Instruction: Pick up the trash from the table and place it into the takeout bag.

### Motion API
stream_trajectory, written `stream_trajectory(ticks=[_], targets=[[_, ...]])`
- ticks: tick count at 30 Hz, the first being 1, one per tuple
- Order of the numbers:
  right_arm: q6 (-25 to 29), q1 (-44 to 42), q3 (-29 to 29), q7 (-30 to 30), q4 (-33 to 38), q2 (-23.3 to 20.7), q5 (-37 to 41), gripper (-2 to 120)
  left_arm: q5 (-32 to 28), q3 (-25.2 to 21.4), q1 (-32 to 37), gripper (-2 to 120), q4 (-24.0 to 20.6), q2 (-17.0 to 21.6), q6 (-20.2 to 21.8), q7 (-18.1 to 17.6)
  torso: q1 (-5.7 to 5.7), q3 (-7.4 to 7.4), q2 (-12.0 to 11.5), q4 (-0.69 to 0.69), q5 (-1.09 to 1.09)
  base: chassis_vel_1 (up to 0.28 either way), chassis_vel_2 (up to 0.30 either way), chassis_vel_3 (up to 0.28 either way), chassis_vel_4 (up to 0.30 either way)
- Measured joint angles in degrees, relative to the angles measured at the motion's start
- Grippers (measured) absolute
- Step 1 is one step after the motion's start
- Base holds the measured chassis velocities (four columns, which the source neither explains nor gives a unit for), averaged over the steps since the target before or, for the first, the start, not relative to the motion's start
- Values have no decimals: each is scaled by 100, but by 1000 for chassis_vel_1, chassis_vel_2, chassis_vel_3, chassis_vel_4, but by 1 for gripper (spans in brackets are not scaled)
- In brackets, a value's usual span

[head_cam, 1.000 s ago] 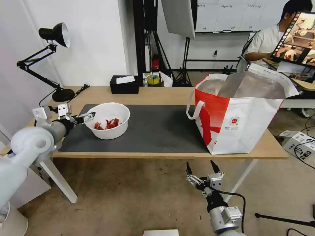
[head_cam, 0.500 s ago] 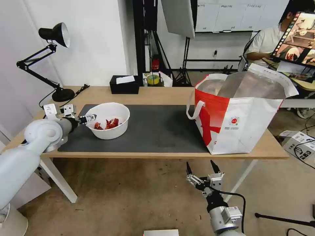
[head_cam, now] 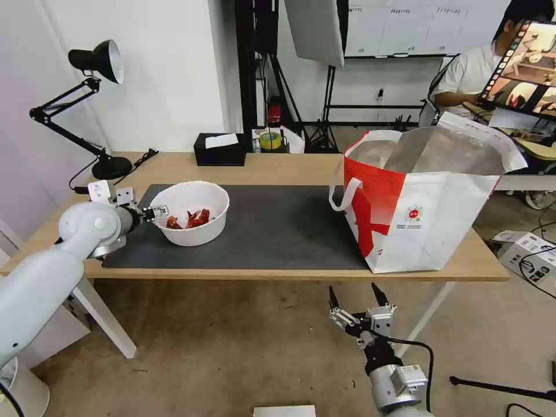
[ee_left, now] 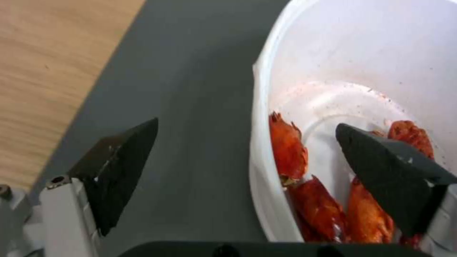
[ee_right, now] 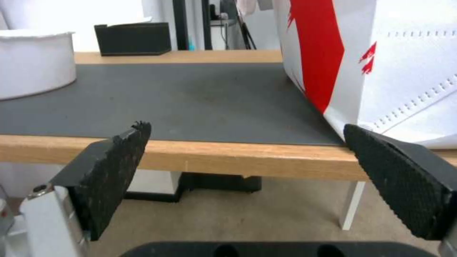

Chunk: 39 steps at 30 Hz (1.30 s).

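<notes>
Mat (head_cam: 278, 229): on the table (head_cam: 278, 168), across its middle.
Bowl (head_cam: 191, 213): on the mat's left end, shell scraps (head_cam: 190, 220) inside.
Takeout bag (head_cam: 423, 202): on the table's right end, partly on the mat, well apart from the bowl.
Tissue box (head_cam: 220, 149): behind the mat, at the table's far edge.
Desk lamp (head_cam: 95, 116): on the far left corner.
Left gripper (head_cam: 155, 212): at the bowl's left rim, one finger (ee_left: 381, 175) inside, one outside.
Right gripper (head_cam: 354, 301): below the table's front edge.

One bowl (head_cam: 190, 220), one bag (head_cam: 417, 214), one mat (head_cam: 272, 231), one lamp (head_cam: 87, 110), one tissue box (head_cam: 220, 152) (black), two grippers: left (head_cam: 155, 211), right (head_cam: 354, 300).
</notes>
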Motion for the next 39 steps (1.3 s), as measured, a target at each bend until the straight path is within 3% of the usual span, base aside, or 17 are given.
stream_trajectory(ticks=[4, 7, 9, 11, 31, 39], targets=[[0, 0, 0, 0, 0, 0, 0, 100, -168, 62, -120, 99, 51, -25, 177, -92, 0, 0, 0, 0, 0, 0, 0, 0, 0], [0, 0, 0, 0, 0, 0, 0, 100, -277, 130, -189, 85, 66, -26, 270, -220, 0, -1, 0, 0, 0, 0, 0, 0, 0], [0, 0, 0, 0, 0, 0, 0, 100, -309, 143, -209, 83, 71, -26, 283, -265, 0, -1, 0, 0, 0, 0, 0, 0, 0], [0, 0, 0, 0, 0, 0, 0, 100, -367, 176, -239, 71, 73, -17, 297, -315, 0, -1, 0, 0, 0, 0, 0, 0, 0], [0, 0, 0, 0, 0, 0, 0, 100, -536, 292, -240, 0, -86, 9, 319, -312, 0, -1, 0, 0, 0, 0, 0, 0, 0], [0, 0, 0, 0, 0, 0, 0, 100, -647, 176, -178, 0, -237, 52, 201, -313, 0, -1, 0, 0, 0, 0, 0, 0, 0]])
